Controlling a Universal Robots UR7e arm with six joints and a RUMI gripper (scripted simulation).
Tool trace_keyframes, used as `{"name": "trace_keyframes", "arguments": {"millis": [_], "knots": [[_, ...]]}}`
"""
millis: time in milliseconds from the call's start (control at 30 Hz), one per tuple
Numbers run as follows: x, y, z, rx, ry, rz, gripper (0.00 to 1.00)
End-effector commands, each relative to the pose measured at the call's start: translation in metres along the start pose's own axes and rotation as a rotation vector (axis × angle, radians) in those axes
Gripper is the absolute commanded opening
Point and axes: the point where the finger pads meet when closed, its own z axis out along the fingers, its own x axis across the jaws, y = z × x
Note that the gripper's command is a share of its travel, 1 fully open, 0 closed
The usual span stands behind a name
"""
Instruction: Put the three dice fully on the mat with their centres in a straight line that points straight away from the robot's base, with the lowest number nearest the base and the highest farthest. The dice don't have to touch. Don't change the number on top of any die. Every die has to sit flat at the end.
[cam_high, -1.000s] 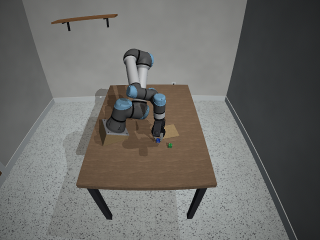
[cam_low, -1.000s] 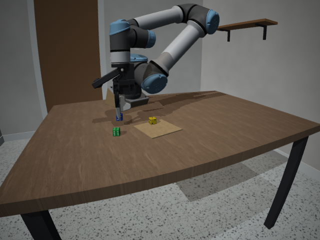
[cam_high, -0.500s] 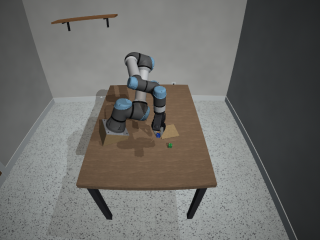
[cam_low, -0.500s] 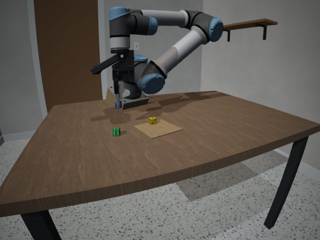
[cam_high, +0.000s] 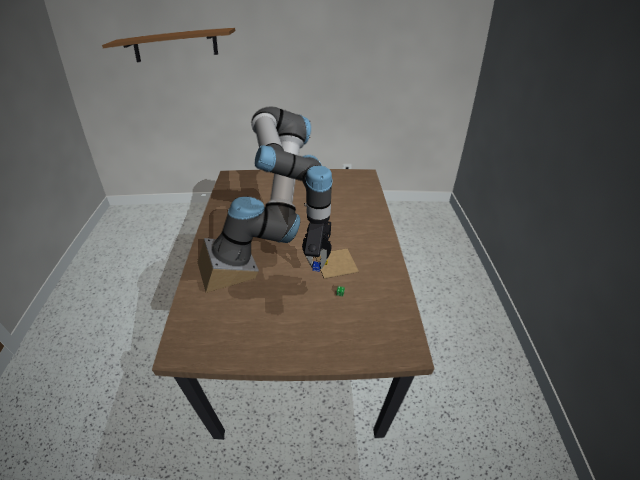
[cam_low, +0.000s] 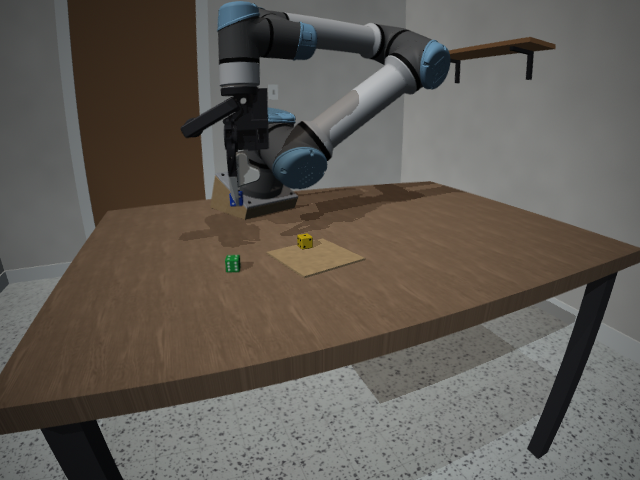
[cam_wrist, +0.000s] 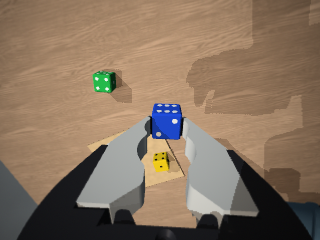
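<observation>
My gripper (cam_high: 316, 262) (cam_low: 236, 196) (cam_wrist: 166, 118) is shut on a blue die (cam_high: 315, 266) (cam_low: 240, 198) (cam_wrist: 166, 121) and holds it above the table, near the mat's edge on the side towards the robot's base. A yellow die (cam_high: 326, 262) (cam_low: 304, 240) (cam_wrist: 161, 161) sits flat on the tan mat (cam_high: 343, 263) (cam_low: 323, 259) (cam_wrist: 104, 143) near that same edge. A green die (cam_high: 340, 290) (cam_low: 232, 263) (cam_wrist: 104, 82) lies on the bare wooden table (cam_high: 289, 335) (cam_low: 361, 320), off the mat.
The robot's base (cam_high: 235, 253) (cam_low: 268, 198) stands on a wooden block at the table's left side in the top view. A wall shelf (cam_high: 168, 37) (cam_low: 498, 49) hangs well away from the table.
</observation>
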Motion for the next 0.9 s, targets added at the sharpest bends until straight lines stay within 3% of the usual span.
{"name": "trace_keyframes", "arguments": {"millis": [0,867], "knots": [[-0.0001,-0.0002,-0.0005,0.0,0.0,0.0,0.06],[-0.002,0.001,-0.0005,0.001,0.001,-0.059,0.06]]}}
